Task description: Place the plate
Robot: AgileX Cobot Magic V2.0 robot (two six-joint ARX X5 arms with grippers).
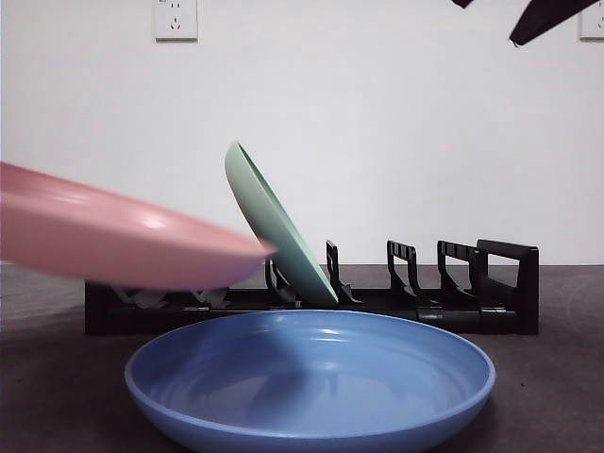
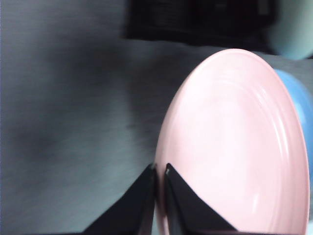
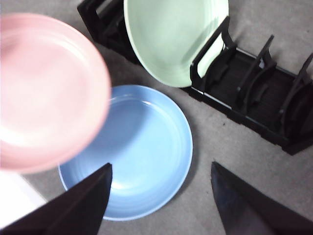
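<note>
My left gripper is shut on the rim of a pink plate and holds it in the air. The pink plate shows at the left of the front view, nearly flat, above the table and in front of the rack's left end; it also shows in the right wrist view. A black dish rack stands at the back with a green plate leaning in a slot. My right gripper is open and empty, high above a blue plate.
The blue plate lies flat on the dark table in front of the rack. The rack's right slots stand empty. A white wall with a socket is behind. A black arm tip shows at the top right.
</note>
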